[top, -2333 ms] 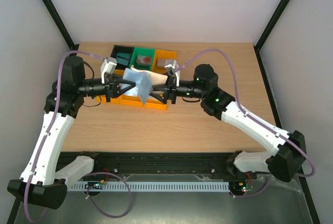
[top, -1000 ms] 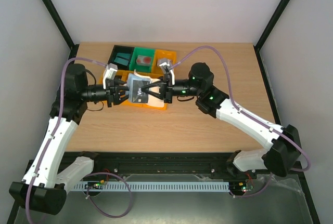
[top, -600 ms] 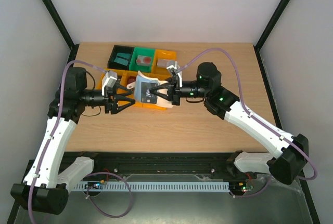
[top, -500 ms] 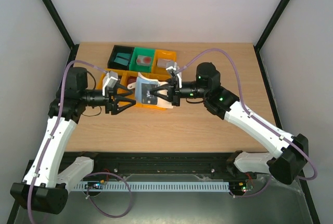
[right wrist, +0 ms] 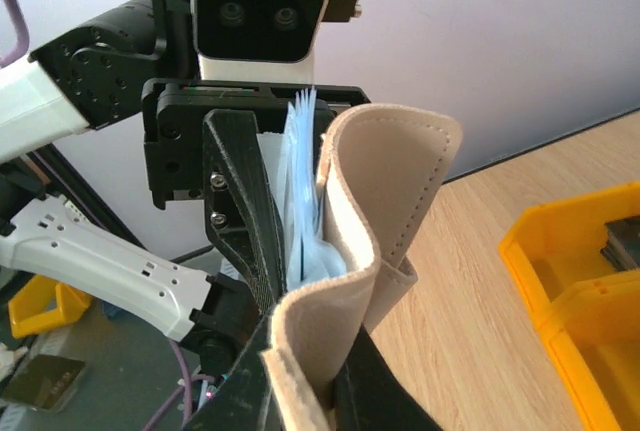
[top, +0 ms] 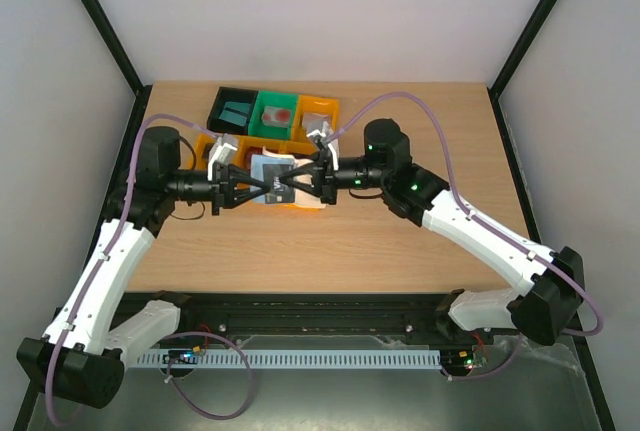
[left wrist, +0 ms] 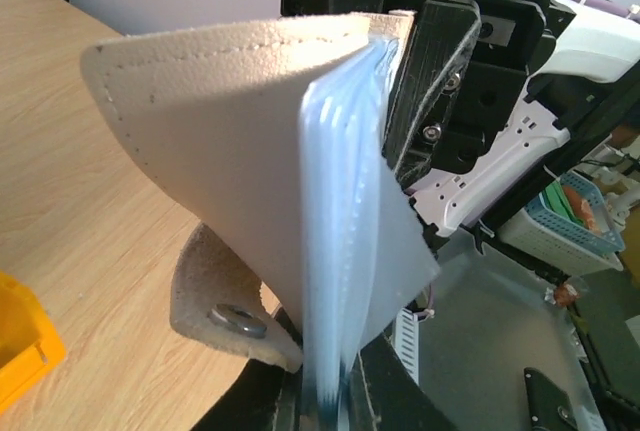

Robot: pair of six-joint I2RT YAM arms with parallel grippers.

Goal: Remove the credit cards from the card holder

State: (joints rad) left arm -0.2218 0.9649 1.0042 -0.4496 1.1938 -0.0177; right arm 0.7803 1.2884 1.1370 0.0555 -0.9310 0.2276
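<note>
The card holder [top: 270, 168], tan outside and grey-blue inside, hangs between both arms above the orange bins. My left gripper [top: 258, 188] is shut on its pale blue inner sleeves [left wrist: 345, 251], gripped at the bottom of the left wrist view [left wrist: 335, 411]. My right gripper [top: 292, 182] is shut on the tan outer flap [right wrist: 330, 331]. The tan cover [left wrist: 220, 141] stands spread away from the sleeves. A teal credit card [top: 237, 112] lies in the black bin and a red one [top: 280, 114] in the green bin. I can make out a dark card inside the sleeves.
A black bin [top: 224, 97], a green bin [top: 262, 101] and an orange bin [top: 325, 104] stand in a row at the back. More orange compartments [top: 300, 201] lie under the held holder. A yellow bin rim [right wrist: 560, 271] shows at the right of the right wrist view.
The left gripper let go and drew back with jaws wide, then came forward and shut on the holder's blue inner sleeves. The right gripper shut on the holder and shifted slightly left.
</note>
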